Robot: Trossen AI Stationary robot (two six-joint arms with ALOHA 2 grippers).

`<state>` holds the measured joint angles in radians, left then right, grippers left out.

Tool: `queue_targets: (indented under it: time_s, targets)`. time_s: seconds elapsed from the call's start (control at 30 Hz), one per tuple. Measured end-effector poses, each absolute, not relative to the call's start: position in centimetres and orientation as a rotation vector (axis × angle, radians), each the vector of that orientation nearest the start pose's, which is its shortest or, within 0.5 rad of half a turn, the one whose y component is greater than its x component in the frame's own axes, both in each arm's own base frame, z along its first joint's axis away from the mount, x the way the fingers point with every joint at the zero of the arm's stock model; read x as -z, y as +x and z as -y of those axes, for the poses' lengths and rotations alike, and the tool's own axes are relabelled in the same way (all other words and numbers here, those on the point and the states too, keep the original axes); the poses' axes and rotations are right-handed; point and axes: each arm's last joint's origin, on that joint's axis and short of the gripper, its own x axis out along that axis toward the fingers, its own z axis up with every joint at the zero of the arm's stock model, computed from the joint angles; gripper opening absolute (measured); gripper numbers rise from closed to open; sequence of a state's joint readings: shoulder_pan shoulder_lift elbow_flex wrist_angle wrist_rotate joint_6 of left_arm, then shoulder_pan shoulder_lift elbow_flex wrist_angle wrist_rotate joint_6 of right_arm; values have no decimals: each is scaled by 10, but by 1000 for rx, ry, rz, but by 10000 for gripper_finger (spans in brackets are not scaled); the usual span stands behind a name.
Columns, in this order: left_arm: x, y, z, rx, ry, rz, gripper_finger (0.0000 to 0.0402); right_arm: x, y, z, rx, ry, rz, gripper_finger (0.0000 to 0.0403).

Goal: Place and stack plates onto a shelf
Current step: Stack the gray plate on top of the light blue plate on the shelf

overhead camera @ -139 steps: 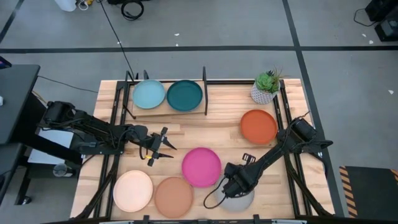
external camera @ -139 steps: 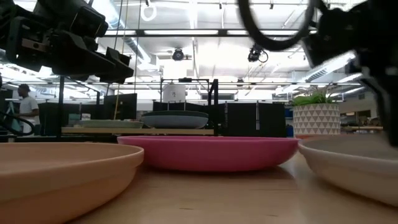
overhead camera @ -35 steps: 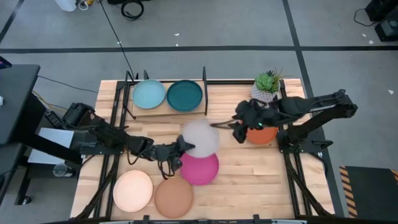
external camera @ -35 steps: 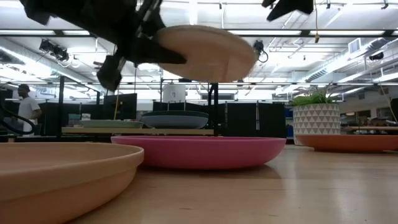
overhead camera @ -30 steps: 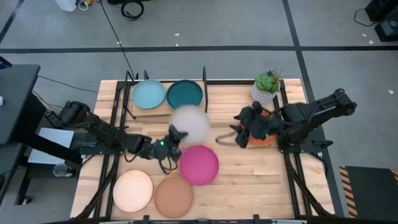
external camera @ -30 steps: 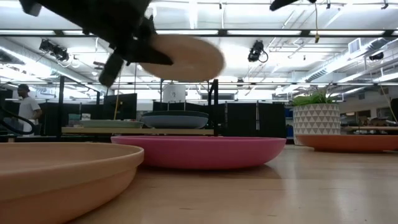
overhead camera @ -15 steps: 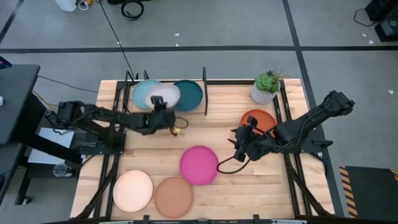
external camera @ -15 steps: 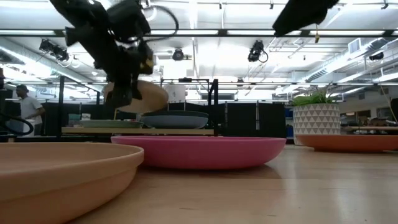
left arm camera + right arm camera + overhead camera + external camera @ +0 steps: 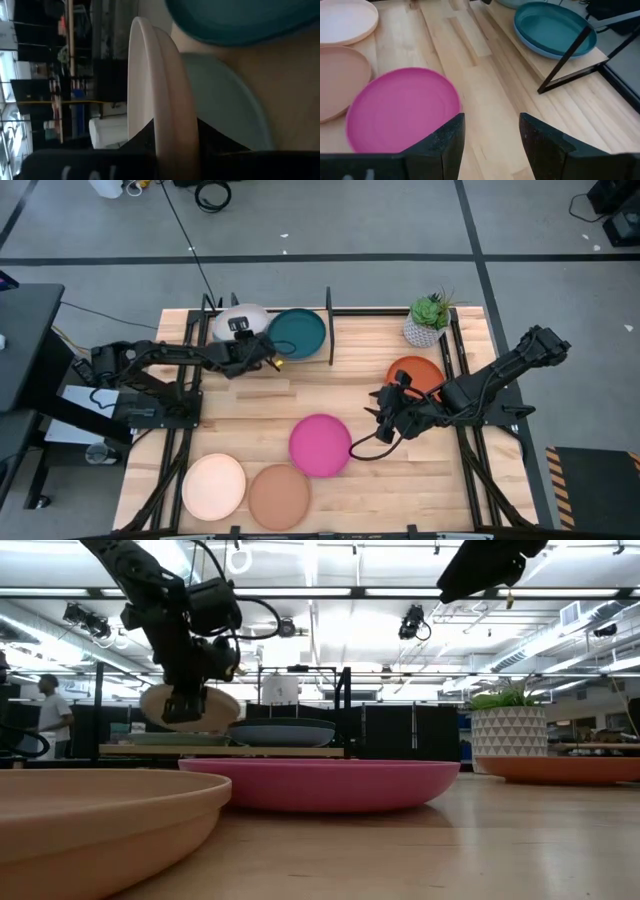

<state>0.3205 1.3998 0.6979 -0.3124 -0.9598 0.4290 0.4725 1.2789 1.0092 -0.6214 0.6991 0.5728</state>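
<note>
Eight plates show: the light grey plate (image 9: 240, 321), clamped at its rim by the left gripper (image 9: 262, 352) above the shelf (image 9: 268, 356), largely hides the light teal plate (image 9: 227, 100). The dark teal (image 9: 297, 333) plate sits on a light blue one; orange-red (image 9: 416, 380), magenta (image 9: 321, 445), cream-peach (image 9: 213, 486) and tan (image 9: 279, 497) plates lie singly. The right gripper (image 9: 488, 132), jaws parted and empty, hovers near the magenta plate.

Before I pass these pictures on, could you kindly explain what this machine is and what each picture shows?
It is a robot with two dark arms at a wooden table. One camera looks straight down, one sits at table height, and one rides on each wrist. The left gripper holds a light grey plate over the light teal plate on the shelf, beside the dark teal plate. The right gripper hangs open near the magenta plate. Orange-red, cream-peach and tan plates lie about, and a potted plant.
</note>
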Motion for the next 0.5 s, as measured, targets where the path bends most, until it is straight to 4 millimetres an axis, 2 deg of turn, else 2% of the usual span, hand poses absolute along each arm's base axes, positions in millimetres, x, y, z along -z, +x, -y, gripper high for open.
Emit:
queue_targets:
  time_s: [0.2,0.37,0.5]
  targets:
    - [-177,225,-100,-886,595,-1253,72,-279,234,-99,404,55,-646,194]
    - [-177,220,-96,-874,586,-1294,125,-279,234,-99,400,59,-645,194]
    - [-185,216,-92,-798,479,-1228,163,-279,234,-99,398,60,-647,194]
